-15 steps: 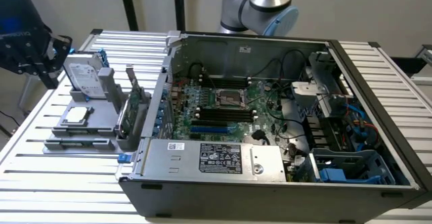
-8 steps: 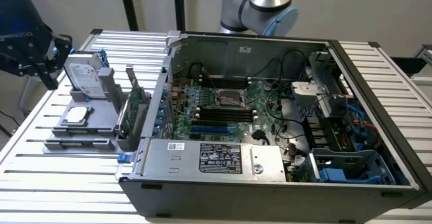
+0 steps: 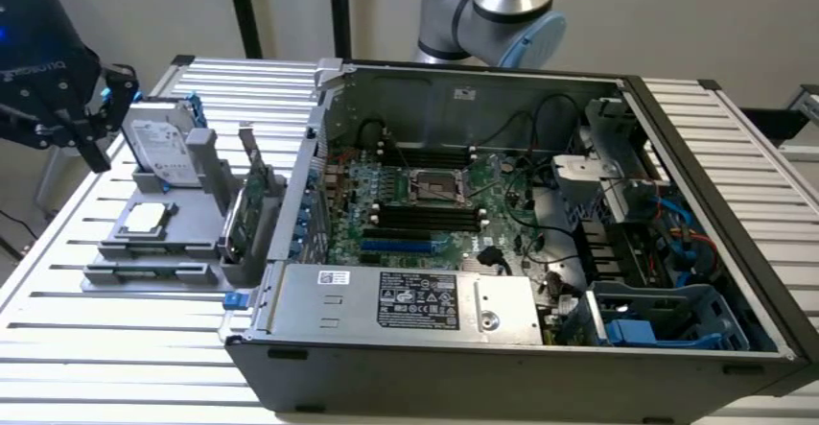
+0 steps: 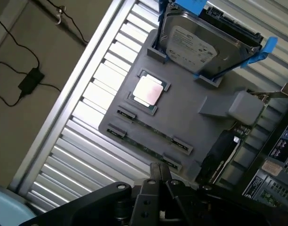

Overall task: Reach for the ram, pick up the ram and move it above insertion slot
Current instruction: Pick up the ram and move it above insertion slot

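The ram [image 4: 151, 129] shows as a thin green strip standing on edge between clips in the grey holder tray [image 4: 181, 110]. My gripper [image 4: 160, 170] hovers over the tray's near end, just short of the ram, shut with nothing between its fingers. In the exterior view the gripper [image 3: 90, 147] hangs above the table's edge at the exterior view's left, beside the tray [image 3: 153, 252]. The insertion slots [image 3: 423, 216] are the long black sockets on the motherboard inside the open computer case [image 3: 716, 204].
The tray also carries a silver hard drive [image 4: 193, 47] in a blue bracket, a square processor [image 4: 148, 91] and an upright green expansion card [image 3: 256, 200]. A power supply [image 3: 409, 300] and cables [image 3: 550, 243] crowd the case. The ribbed metal table [image 3: 115, 348] drops off at the exterior view's left.
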You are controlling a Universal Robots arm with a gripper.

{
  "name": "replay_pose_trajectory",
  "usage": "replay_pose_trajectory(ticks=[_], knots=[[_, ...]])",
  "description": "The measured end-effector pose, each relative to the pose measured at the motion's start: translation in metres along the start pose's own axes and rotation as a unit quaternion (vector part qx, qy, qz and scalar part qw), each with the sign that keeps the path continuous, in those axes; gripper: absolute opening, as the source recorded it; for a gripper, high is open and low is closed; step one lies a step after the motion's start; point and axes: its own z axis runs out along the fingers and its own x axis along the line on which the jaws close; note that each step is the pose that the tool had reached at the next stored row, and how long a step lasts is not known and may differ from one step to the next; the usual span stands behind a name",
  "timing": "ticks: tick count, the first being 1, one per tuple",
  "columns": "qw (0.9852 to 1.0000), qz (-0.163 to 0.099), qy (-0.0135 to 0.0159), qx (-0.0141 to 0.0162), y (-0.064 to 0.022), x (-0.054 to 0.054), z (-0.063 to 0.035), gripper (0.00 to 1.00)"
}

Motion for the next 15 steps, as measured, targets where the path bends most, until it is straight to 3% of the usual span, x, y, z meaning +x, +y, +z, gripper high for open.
replay_pose_trajectory(ticks=[4, 7, 11, 15], knots=[[0.9993, -0.036, 0.0010, 0.0002, 0.0000, 0.0000, 0.0009, 0.11], [0.9980, -0.063, 0.0016, 0.0003, -0.0001, 0.0000, 0.0017, 0.11], [0.9950, -0.100, 0.0026, 0.0004, -0.0001, 0.0000, 0.0026, 0.11], [0.9907, -0.136, 0.0036, 0.0005, -0.0001, 0.0000, 0.0038, 0.11]])
